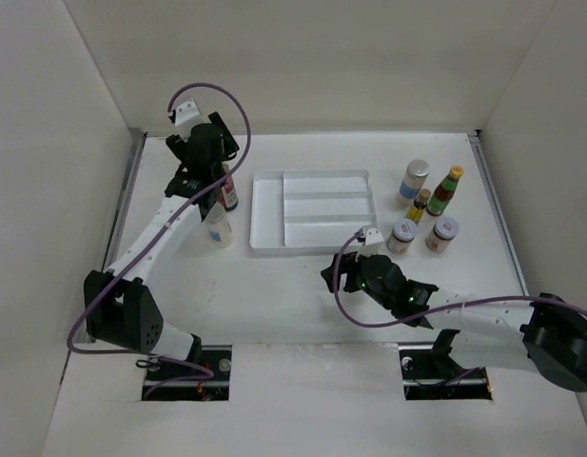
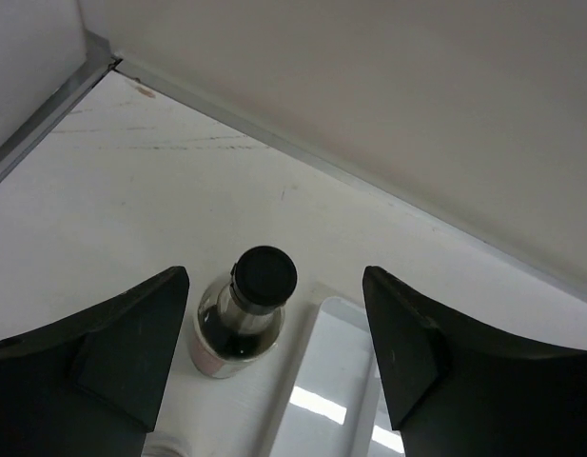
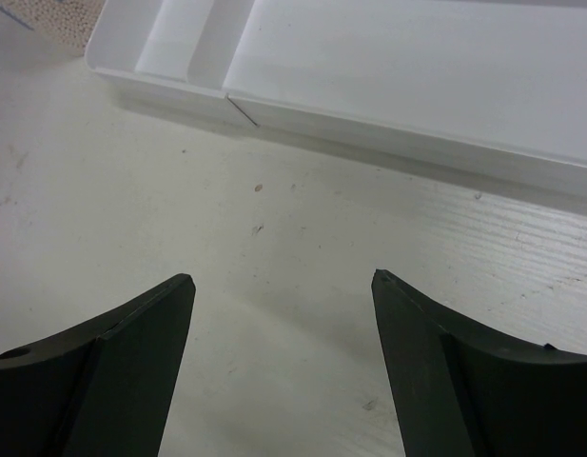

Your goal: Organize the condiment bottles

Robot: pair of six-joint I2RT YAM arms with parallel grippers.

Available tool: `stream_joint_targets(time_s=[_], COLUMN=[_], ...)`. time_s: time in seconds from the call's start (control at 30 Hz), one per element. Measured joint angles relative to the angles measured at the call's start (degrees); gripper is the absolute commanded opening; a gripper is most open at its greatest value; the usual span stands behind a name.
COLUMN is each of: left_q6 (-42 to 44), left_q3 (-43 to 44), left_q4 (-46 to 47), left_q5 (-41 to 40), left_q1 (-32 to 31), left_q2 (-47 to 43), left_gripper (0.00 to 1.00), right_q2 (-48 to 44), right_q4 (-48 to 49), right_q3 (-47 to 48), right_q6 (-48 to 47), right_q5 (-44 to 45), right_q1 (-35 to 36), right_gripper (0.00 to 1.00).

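Looking from above, my left gripper (image 1: 220, 183) hangs over a tall clear glass bottle with a black cap (image 1: 228, 190), just beside the left edge of the flat white divided plastic tray (image 1: 322, 181). A small pale white-capped bottle (image 1: 218, 229) stands near the tray's near-left corner. To the right of the tray cluster a silver-lidded jar with a blue label (image 1: 416, 178), a red sauce bottle with a yellow cap (image 1: 445, 190), a tiny dark yellow-capped bottle (image 1: 420, 205), a short white-lidded jar (image 1: 401, 236) and a short red-labelled jar (image 1: 442, 233). My right gripper (image 1: 333, 274) sits just off the tray's near edge.

At my left wrist, my fingers (image 2: 131, 343) stand apart either side of the black-capped bottle (image 2: 264, 278), not touching it.

At my right wrist, my fingers (image 3: 122, 352) are spread wide over bare tabletop (image 3: 274, 219), the tray (image 3: 417, 76) ahead.
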Motion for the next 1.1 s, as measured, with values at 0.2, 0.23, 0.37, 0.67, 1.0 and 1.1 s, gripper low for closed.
stream_joint_targets(time_s=[0.2, 0.23, 0.37, 0.67, 1.0, 1.1], left_q6=[-0.5, -0.5, -0.5, -0.6, 0.3, 1.5], left_q3=[3.5, 3.8, 4.6, 4.8, 5.9, 7.3], left_q4=[-2.9, -3.4, -4.5, -5.4, -6.4, -8.0], left_q5=[2.1, 2.3, 2.7, 2.4, 1.3, 1.2], left_q1=[2.0, 2.0, 2.0, 2.5, 3.1, 2.6], left_q2=[6.0, 6.6, 8.8, 9.9, 10.3, 10.8], left_gripper=[0.63, 0.61, 0.56, 0.32, 0.14, 0.14], right_q2=[0.0, 0.0, 0.0, 0.0, 0.2, 0.8], right_q4=[0.0, 0.0, 0.0, 0.0, 0.0, 0.0], right_q3=[0.1, 0.1, 0.2, 0.2, 0.2, 0.2], right_q6=[0.0, 0.0, 0.0, 0.0, 0.0, 0.0], right_q5=[0.0, 0.0, 0.0, 0.0, 0.0, 0.0], right_q1=[0.0, 0.0, 0.0, 0.0, 0.0, 0.0], right_gripper=[0.82, 0.82, 0.82, 0.82, 0.82, 0.82])
